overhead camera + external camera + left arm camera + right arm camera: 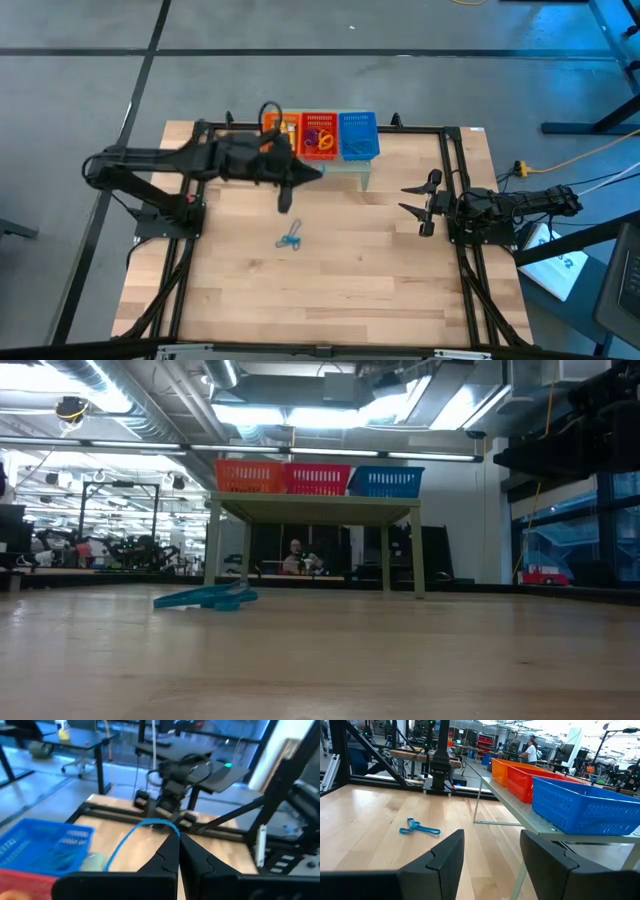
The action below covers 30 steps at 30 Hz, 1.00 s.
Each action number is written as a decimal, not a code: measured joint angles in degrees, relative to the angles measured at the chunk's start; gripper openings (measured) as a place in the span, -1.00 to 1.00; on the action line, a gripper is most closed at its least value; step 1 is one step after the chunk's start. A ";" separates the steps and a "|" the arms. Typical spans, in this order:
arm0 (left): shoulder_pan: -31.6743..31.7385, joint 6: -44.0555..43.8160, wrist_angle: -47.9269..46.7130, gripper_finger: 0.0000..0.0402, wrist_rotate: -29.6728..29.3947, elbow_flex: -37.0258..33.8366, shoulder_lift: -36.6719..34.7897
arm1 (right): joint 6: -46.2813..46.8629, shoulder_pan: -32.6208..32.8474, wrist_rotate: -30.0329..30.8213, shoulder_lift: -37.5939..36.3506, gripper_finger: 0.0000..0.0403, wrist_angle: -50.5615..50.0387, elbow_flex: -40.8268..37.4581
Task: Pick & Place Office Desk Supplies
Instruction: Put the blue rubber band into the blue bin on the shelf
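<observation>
My left gripper hovers high over the table just in front of the raised stand, shut on a thin blue loop. A bunch of blue loops lies flat on the wooden table near its middle. The orange basket, the red basket and the blue basket stand side by side on the stand. My right gripper waits open at the table's right side, nothing between its fingers. My left gripper pinches the blue loop's one end between its two fingertips. The fingers point about level, toward the table's right side. The loop is lifted clear of the table and arcs away from the fingertips toward the blue basket.
The baskets sit on a small pale green stand at the table's far edge. A black metal frame runs around the table. Bare wood lies in front of the stand and around the blue loops.
</observation>
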 joint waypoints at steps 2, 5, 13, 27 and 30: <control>2.68 0.84 -2.89 -0.99 2.49 0.71 -0.49 | 0.15 0.00 0.00 -0.02 -0.03 0.02 0.00; 6.41 2.42 -3.11 -0.99 6.69 1.31 -0.56 | 0.15 0.02 0.04 0.00 -0.03 0.00 0.00; 16.06 3.91 -2.67 -0.99 19.03 2.12 1.65 | 0.15 0.02 0.07 0.00 -0.03 0.00 0.00; 25.60 2.94 7.71 -0.99 30.69 2.10 13.86 | 0.11 0.02 0.05 -0.01 -0.03 0.00 0.00; 26.90 1.64 11.51 -0.99 31.47 2.10 16.22 | 0.11 0.00 0.04 -0.01 -0.03 0.01 0.00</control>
